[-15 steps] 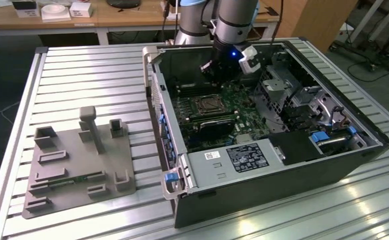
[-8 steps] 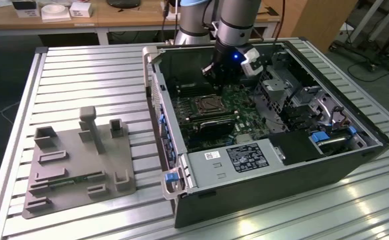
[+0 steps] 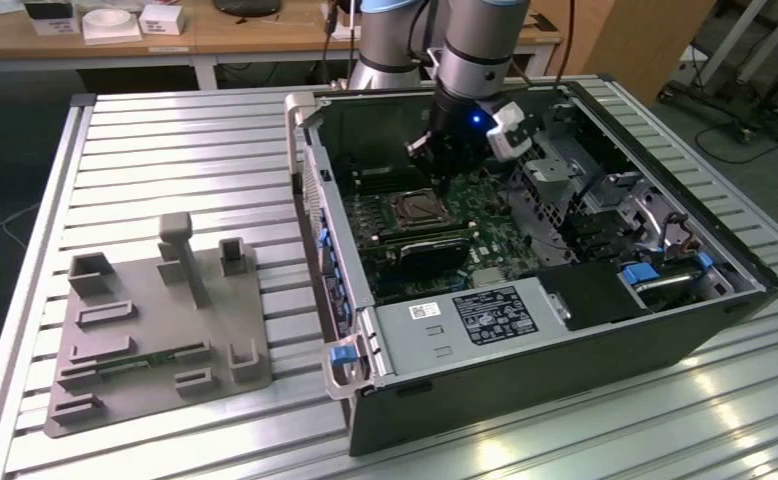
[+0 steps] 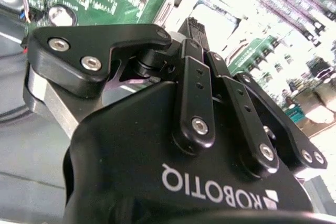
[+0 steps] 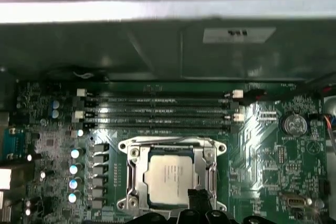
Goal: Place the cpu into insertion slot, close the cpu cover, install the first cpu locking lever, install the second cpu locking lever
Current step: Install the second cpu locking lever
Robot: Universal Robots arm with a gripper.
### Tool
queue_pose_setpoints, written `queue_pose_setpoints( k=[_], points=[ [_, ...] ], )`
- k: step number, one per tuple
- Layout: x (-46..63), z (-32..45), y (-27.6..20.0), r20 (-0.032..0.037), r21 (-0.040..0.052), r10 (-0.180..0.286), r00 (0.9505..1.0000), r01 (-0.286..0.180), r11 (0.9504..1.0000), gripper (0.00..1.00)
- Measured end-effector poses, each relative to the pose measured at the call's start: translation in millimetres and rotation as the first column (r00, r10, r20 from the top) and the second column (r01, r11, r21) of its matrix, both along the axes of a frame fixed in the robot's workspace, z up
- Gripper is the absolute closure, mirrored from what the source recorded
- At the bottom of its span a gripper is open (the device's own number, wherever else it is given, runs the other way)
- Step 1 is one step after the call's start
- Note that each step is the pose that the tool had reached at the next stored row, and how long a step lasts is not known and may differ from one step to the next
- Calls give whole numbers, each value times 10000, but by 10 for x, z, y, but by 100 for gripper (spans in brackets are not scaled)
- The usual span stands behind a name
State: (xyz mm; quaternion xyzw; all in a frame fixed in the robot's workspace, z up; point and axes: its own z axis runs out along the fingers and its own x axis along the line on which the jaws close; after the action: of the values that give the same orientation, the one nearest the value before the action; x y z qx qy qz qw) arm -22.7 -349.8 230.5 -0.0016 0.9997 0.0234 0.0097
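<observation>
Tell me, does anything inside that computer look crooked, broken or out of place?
Nothing stands out. In the first wrist view the cpu sits square in the insertion slot, with the cpu cover closed flat around it. The memory slots above lie straight and parallel.

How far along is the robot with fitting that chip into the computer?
Done: the cpu already sits in the insertion slot, and the cpu cover appears folded down around it. In hand: the gripper hovers just above the socket inside the computer case. Left: whether the locking levers are latched can't be told from these views.
</observation>
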Motion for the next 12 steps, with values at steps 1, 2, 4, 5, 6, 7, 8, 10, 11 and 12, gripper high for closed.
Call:
queue_pose_setpoints(
  k=[1, 2, 4, 5, 6, 7, 8, 10, 11, 12],
  points=[
    [0, 0, -17, 0, -1, 0, 10000, 0, 10000, 90],
    [0, 0, -35, -1, -1, 0, 10000, 0, 10000, 90],
    [0, 2, -61, 0, 0, 0, 10000, 0, 10000, 90],
    [0, 6, -70, -1, -2, 0, 10000, 0, 10000, 90],
    [0, 14, -74, -2, -3, 0, 10000, 0, 10000, 90],
    [-1, 28, -77, -1, -3, -1, 10000, 1, 10000, 90],
    [-1, 44, -79, -1, -1, -1, 10000, 1, 10000, 90],
    [0, 82, -82, -1, -1, -1, 10000, 1, 10000, 90],
    [0, 92, -87, -1, -1, 1, 10000, -1, 10000, 90],
    [0, 94, -96, 0, 0, 1, 10000, -1, 10000, 90]
  ],
)
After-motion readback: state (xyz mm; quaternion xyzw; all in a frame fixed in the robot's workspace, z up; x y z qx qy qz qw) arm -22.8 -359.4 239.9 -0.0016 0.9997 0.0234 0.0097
